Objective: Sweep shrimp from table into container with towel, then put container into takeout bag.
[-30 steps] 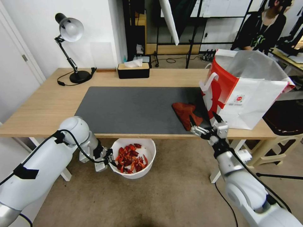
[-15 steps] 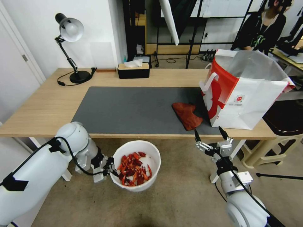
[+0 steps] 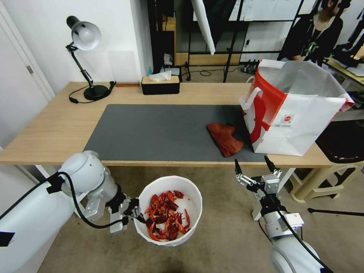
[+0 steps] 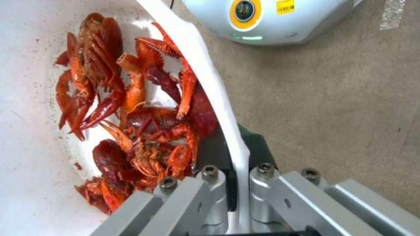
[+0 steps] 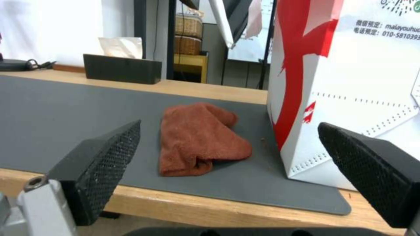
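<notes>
Left gripper [image 3: 137, 215] clamped the round white plastic container [image 3: 191, 223] of red-orange shrimp [image 3: 167, 215], bottom centre; right gripper [image 3: 254, 168] gaped wide, lower right.

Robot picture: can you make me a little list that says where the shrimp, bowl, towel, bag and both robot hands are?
shrimp: piled inside the bowl
bowl: white, held below the table edge, over the floor
left gripper: shut on the bowl's rim
right gripper: open, empty, just in front of the table's front edge
towel: crumpled on the grey mat, beside the bag
bag: standing open on the table's right end
table shrimp: none seen on the mat
</notes>
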{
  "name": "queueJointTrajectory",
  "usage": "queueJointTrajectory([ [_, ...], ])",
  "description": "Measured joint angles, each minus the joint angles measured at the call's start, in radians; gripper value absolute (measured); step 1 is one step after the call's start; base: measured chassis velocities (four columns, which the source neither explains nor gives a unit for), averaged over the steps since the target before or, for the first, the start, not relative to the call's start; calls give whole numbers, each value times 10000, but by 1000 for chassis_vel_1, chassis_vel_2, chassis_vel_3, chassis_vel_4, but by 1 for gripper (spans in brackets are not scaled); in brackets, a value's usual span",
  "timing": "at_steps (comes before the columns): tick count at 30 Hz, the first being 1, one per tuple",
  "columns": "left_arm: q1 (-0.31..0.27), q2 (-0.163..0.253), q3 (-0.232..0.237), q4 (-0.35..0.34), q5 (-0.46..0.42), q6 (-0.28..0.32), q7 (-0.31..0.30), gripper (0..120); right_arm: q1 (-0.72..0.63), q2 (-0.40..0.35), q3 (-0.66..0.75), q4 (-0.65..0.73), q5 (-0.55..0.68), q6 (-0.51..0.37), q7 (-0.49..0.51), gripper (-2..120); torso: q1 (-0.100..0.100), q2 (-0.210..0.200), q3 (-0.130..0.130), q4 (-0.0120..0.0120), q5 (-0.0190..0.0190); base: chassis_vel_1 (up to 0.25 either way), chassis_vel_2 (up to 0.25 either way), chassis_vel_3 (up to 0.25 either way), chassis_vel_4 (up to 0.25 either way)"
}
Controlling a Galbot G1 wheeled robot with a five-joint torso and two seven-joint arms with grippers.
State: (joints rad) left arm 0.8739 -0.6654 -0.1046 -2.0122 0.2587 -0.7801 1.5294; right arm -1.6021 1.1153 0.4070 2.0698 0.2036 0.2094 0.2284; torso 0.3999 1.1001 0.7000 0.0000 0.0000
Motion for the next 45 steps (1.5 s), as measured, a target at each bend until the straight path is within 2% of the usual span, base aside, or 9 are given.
queueJointTrajectory([
  [6, -577, 488, 25, -97, -632, 245, 0, 0, -12, 22, -27, -10, -42, 28, -56, 100, 0, 0, 0, 0, 1, 0, 0, 0, 0],
  [15, -1572, 585, 311, -53, -1112, 594, -1, 0, -132, 16, 15, 61, -49, 84, -112, 100, 0, -1, 2, -1, -1, 0, 0, 0, 0],
  [17, -2344, 691, 501, 65, -1515, 777, -42, 0, -196, 19, 37, 100, -40, 106, -120, 100, 1, 0, 1, -1, 0, 0, 0, 0, 0],
  [26, -3690, 730, 1031, 644, -2038, 867, -273, 0, -194, 104, -34, 100, -65, 122, -139, 100, 1, -1, 2, 0, 0, 0, 0, 0, 0],
  [29, -4555, 514, 1354, 1088, -2137, 910, -325, 0, -143, 133, -68, 100, -77, 115, -146, 100, 3, -1, 1, 0, -1, 0, 0, 0, 0],
  [30, -4555, 514, 1354, 1088, -2137, 910, -325, 0, -143, 133, -68, 100, -77, 115, -146, 100, 3, -1, 1, 0, -1, 0, 0, 0, 0],
  [37, -6006, 160, 2043, 1771, -2188, 964, -327, 0, -86, 140, -85, 81, -78, 91, -154, 100, 3, -1, 1, 0, 3, 0, 0, 0, 0],
  [39, -6803, -123, 2533, 2085, -2184, 1020, -326, 0, -54, 161, -110, 46, -82, 85, -159, 100, 3, -1, 1, -1, 1, 0, 0, 0, 0],
  [45, -7724, -591, 3149, 2620, -2164, 1072, -302, 0, -61, 198, -147, 35, -92, 84, -186, 100, 3, -1, 0, -1, 2, 0, 0, 0, 0],
])
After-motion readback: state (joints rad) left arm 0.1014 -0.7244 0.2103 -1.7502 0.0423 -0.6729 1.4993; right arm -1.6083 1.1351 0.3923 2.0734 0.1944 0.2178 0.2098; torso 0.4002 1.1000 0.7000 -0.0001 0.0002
